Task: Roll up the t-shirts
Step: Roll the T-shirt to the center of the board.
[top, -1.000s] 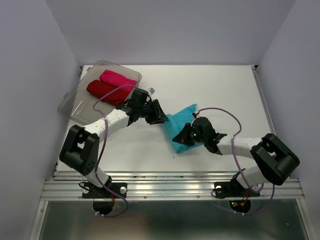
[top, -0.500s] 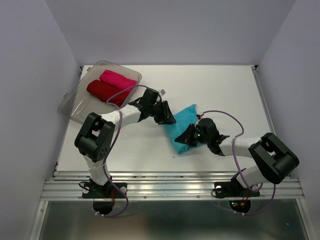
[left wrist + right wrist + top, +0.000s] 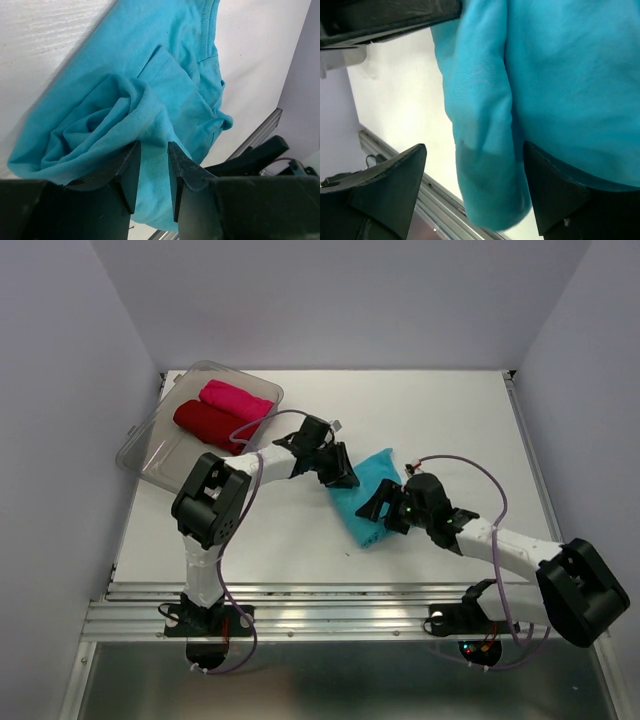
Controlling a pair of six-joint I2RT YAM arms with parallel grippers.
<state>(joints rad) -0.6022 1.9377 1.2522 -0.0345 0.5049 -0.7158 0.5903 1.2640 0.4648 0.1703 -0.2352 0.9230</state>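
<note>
Dark red t-shirt [image 3: 205,422], pink t-shirt [image 3: 235,398] lie rolled in tub [image 3: 150,450]. Turquoise t-shirt [image 3: 370,495] bunched mid-desk, unfinished: your left hand [image 3: 153,147] pinches fold, right hand [image 3: 475,150] spread wide.

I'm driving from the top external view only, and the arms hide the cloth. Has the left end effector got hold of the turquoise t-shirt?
Observer: It looks so. In the left wrist view the left end effector is pinched on a bunched fold of the turquoise t-shirt, with creases converging there.
Operator: And the right one?
Observer: The right wrist view shows the right end effector wide open, with the shirt's rolled edge lying between its jaws, ungripped.
</note>
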